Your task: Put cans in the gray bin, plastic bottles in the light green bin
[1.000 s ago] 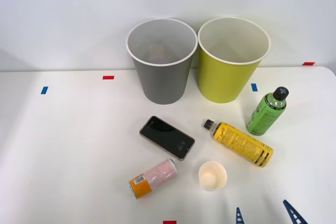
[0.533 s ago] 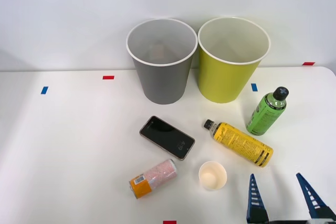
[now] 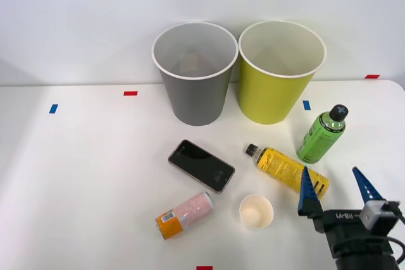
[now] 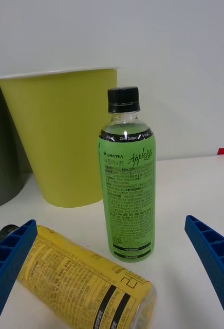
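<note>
Plastic bottles sit on the white worktop (image 3: 82, 175) at the robot's right: the green bottle (image 3: 321, 135) stands upright near the light green bin (image 3: 279, 74), and the yellow bottle (image 3: 288, 172) lies on its side just beside it. The right hand (image 3: 336, 189) reaches in low over the worktop's near right part, its blue fingers (image 4: 10, 264) spread wide and empty, one tip overlapping the yellow bottle's base in the front view. The can (image 3: 185, 215) lies on its side near a white paper cup (image 3: 256, 212), well apart from the gray bin (image 3: 195, 75).
</note>
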